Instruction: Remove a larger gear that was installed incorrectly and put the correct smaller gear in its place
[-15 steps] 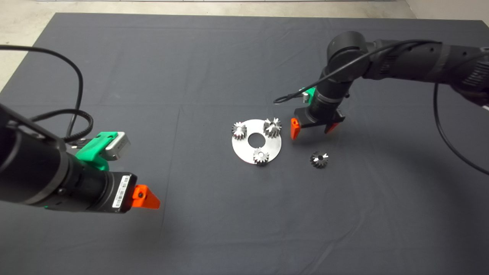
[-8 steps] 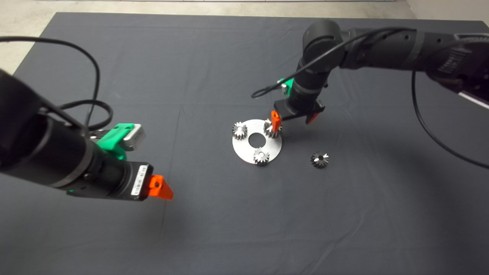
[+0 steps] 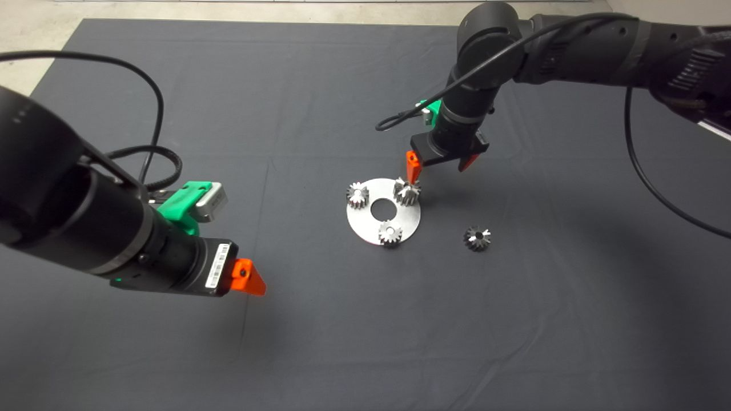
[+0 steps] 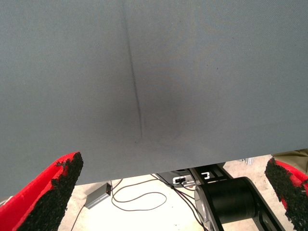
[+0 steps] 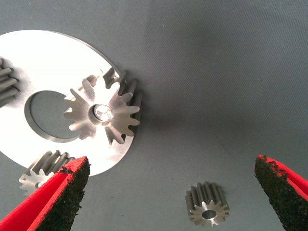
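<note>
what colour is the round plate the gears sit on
Bright silver, bare metal plate; it shows best in the right wrist view.

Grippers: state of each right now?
Left gripper: open, empty, over the mat's edge.
Right gripper: open, empty, above the larger gear on the plate.

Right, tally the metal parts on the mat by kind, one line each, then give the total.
Larger gear with flared teeth: 1, on the round plate at, under the open right gripper.
Small gears: 3, two on the plate, one smaller gear loose on the mat.
Round plate: 1.
Total: 5.
</note>
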`<state>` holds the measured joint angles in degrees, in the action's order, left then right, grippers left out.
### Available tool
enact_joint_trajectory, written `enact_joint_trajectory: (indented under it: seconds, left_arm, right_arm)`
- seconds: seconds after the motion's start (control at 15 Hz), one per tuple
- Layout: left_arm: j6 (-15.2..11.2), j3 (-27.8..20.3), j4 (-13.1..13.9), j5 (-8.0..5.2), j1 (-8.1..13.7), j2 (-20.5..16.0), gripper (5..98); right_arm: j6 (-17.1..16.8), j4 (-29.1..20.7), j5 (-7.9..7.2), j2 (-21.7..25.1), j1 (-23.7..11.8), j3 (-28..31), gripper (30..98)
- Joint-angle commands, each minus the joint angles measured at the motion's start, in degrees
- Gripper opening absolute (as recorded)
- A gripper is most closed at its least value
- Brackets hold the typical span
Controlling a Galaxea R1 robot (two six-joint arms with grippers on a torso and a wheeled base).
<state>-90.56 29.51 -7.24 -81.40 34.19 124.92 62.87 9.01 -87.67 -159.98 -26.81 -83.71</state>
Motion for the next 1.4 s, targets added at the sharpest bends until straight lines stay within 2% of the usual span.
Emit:
enact_joint_trajectory:
  seconds: [0.0, 0.13, 0.33, 0.6, 0.93, 1.33]
  left_arm:
    - [0.1, -0.6, 0.0, -0.34, 0.7, -0.4, 97.6]
    - [0.1, -0.6, -0.1, -0.34, 0.7, -0.3, 97.6]
    - [0.1, -0.3, -0.1, -0.43, 0.7, -0.3, 97.6]
    - [0.2, -0.1, -0.2, -0.43, 0.7, -0.3, 97.6]
    - [0.2, 0.0, -0.3, -2.01, 0.7, -0.3, 97.6]
    - [0.2, -0.1, -0.9, -2.01, 0.7, -0.3, 97.6]
  right_arm:
    - [0.2, 3.6, -7.16, -0.4, 2.0, 1.2, 90.2]
    - [0.0, 4.2, -7.16, -0.9, 4.2, 1.2, 90.2]
    - [-0.2, 7.1, -7.25, -2.2, 5.6, 0.9, 90.2]
    - [-0.8, 7.4, -7.16, -3.7, 5.5, -2.4, 90.2]
    - [-0.7, 9.6, -7.16, -6.4, 5.4, -2.8, 90.2]
    - [-0.5, 10.0, -7.07, -7.1, 5.4, -2.3, 90.2]
